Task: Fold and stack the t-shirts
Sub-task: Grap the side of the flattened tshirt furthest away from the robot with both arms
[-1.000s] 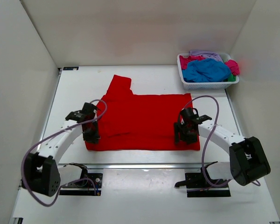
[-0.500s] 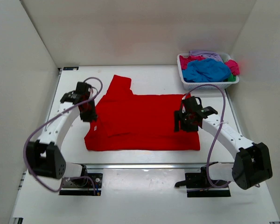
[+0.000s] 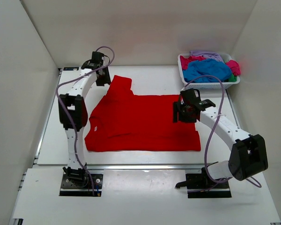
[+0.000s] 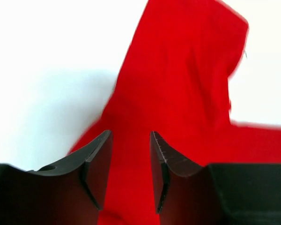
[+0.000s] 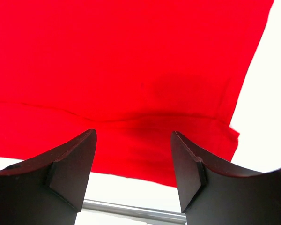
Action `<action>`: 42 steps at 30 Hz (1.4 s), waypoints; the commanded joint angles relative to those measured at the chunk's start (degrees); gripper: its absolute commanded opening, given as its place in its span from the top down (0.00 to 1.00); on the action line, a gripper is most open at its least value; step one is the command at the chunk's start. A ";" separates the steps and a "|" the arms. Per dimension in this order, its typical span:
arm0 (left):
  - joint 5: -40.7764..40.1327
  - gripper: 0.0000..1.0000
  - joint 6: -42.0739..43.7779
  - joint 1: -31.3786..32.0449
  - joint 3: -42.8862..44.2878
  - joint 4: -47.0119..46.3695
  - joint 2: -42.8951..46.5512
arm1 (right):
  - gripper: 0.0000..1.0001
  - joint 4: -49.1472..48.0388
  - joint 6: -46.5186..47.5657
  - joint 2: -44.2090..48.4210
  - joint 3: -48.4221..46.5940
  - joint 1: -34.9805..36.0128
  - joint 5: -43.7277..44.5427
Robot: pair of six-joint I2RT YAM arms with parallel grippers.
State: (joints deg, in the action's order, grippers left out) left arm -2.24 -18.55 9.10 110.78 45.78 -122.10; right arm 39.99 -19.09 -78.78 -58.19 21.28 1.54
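Table (image 3: 145, 75): a white surface walled on three sides, with my two arm bases at its near edge.

Red t-shirt (image 3: 140, 122): spread flat across the middle of the table. Its long side runs left to right, and one sleeve juts toward the far left corner. A crease or layered edge runs parallel to the near hem. It shows in the right wrist view (image 5: 131, 56) as a faint line across the cloth.

Basket (image 3: 208, 86): white plastic mesh, at the far right corner, just beyond the red t-shirt. It holds a heap of crumpled t-shirts. A blue one (image 3: 207, 70) lies on top, with magenta-pink (image 3: 193, 59) and lavender (image 3: 205, 54) behind it. A sliver of green (image 3: 232, 78) shows at the right rim.

Left gripper (image 3: 102, 77): my left arm is stretched far forward, and this gripper hangs at the left edge of the jutting sleeve. In the left wrist view (image 4: 129, 136) my fingers stand a narrow gap apart with nothing between them. Below them lie red cloth (image 4: 178, 93) and bare table.

Right gripper (image 3: 180, 115): poised over the right-hand part of the red t-shirt. In the right wrist view (image 5: 133, 135) my fingers are spread wide and hold nothing. The hem and the table's near edge are visible beneath them.
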 commanded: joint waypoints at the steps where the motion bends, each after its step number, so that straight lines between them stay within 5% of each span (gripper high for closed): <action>1: -0.66 0.52 -0.09 0.12 12.30 0.71 -7.67 | 0.38 -2.55 -0.16 -0.93 -1.75 -0.27 2.23; 3: -0.75 0.52 -0.44 0.65 20.59 3.77 -13.58 | 0.38 -3.07 -0.42 -1.37 -1.57 -0.36 2.41; 6: 1.00 0.52 -1.75 0.83 49.42 11.15 -30.15 | 0.38 -4.04 -0.16 -1.99 -1.22 -1.50 1.45; 7: 1.62 0.52 -3.32 0.39 52.23 10.83 -32.04 | 0.38 -4.21 -0.50 -2.60 -1.22 -1.59 1.19; 13: 2.59 0.47 -4.74 0.30 50.67 6.00 -35.57 | 0.38 -4.21 -0.59 -3.48 -1.92 -1.59 2.06; 20: -0.31 0.25 -5.18 0.22 51.90 1.69 -37.94 | 0.39 -5.62 -0.95 -3.39 -0.87 -2.38 1.71; 38: -0.31 0.26 -4.83 1.18 51.12 -8.95 -41.99 | 0.40 -8.96 -1.39 -5.15 -0.17 -3.87 2.50; 42: 1.98 0.37 -5.89 0.83 50.32 -10.36 -42.43 | 0.40 -9.57 -1.30 -6.11 0.10 -4.92 1.98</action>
State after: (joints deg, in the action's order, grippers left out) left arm -1.87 -23.83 10.31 160.97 38.04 -164.72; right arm 33.15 -19.97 -83.94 -58.17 17.47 2.55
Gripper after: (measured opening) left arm 0.660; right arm 0.600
